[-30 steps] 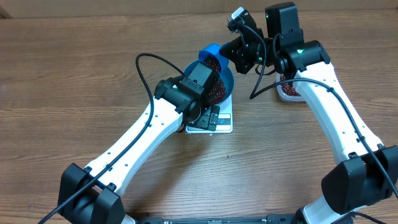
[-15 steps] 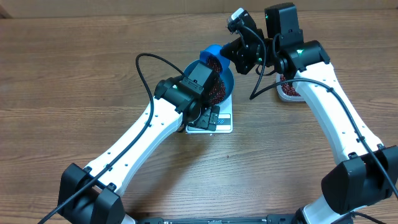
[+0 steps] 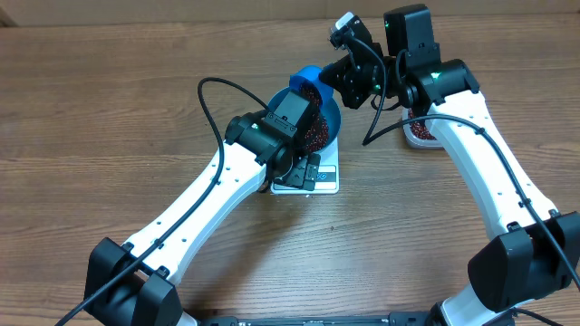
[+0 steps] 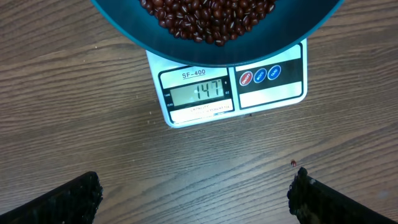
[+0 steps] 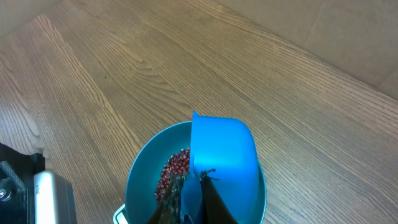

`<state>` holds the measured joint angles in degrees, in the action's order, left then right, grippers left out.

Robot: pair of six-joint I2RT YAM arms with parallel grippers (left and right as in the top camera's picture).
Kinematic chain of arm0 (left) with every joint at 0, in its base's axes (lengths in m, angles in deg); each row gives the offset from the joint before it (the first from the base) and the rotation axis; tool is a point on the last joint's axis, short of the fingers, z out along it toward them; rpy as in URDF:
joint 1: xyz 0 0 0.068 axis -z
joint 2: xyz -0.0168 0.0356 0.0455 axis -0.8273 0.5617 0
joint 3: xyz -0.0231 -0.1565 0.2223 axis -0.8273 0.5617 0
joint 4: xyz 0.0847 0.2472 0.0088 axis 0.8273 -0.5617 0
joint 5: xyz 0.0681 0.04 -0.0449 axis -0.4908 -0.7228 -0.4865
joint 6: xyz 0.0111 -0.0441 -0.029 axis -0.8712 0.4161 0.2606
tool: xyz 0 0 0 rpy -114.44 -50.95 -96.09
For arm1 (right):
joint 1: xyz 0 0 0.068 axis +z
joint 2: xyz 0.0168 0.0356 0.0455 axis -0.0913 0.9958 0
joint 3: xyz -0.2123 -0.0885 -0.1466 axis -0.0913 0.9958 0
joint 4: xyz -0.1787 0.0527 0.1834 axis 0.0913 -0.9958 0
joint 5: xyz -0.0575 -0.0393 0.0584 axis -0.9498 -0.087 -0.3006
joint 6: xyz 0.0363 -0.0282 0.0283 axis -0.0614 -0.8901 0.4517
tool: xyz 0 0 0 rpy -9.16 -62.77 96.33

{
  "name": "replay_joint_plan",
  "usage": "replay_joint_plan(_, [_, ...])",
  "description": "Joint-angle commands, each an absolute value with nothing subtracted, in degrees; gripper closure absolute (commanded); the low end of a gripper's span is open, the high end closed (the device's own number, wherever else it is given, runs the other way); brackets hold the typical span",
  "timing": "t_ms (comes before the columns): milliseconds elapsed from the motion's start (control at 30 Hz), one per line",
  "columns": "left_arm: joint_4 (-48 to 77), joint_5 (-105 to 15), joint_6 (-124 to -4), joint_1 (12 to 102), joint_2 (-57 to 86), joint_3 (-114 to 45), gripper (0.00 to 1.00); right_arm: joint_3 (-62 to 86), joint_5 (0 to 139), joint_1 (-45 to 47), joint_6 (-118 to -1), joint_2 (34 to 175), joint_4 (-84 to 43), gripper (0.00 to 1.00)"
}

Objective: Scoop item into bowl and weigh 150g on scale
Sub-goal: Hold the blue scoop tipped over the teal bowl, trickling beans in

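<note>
The blue bowl (image 3: 328,116) stands on the white scale (image 3: 328,179) and holds a heap of red-brown beans (image 4: 205,15). In the left wrist view the scale (image 4: 273,87) shows 147 below the bowl's rim (image 4: 155,40). My left gripper (image 4: 196,199) hangs open over bare wood in front of the scale, holding nothing. My right gripper (image 5: 198,190) is shut on the handle of a small blue scoop (image 5: 224,149), which is tipped over the bowl (image 5: 140,180) at its far edge. Beans (image 5: 174,171) show beside the scoop. From above, the scoop (image 3: 306,80) sits at the bowl's back rim.
A clear tub of beans (image 3: 421,132) stands to the right of the bowl, partly under the right arm. One stray bean (image 4: 293,163) lies on the wood near the scale's front corner. The left arm's cable loops over the table left of the bowl.
</note>
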<state>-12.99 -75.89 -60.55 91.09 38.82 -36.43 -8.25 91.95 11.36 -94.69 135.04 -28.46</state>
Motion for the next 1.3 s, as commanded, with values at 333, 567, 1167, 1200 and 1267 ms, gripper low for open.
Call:
replay_joint_plan(333, [-12.9, -75.7, -60.2, 91.5, 38.9, -36.1, 0.0, -10.2, 92.9, 11.7, -94.5, 133.0, -27.8, 0.96])
replay_joint_plan(567, [-12.9, -75.7, -60.2, 91.5, 38.9, -36.1, 0.0, -10.2, 93.0, 11.8, -95.0, 133.0, -27.3, 0.96])
replay_joint_plan(1167, [-12.9, -75.7, -60.2, 91.5, 38.9, -36.1, 0.0, -10.2, 91.1, 12.6, -95.3, 133.0, -27.5, 0.96])
replay_joint_plan(1200, [-12.9, -75.7, -60.2, 91.5, 38.9, -36.1, 0.0, -10.2, 91.1, 12.6, -95.3, 133.0, -27.2, 0.96])
replay_joint_plan(1267, [-12.9, -75.7, -60.2, 91.5, 38.9, -36.1, 0.0, -10.2, 91.1, 12.2, -95.3, 133.0, -26.9, 0.96])
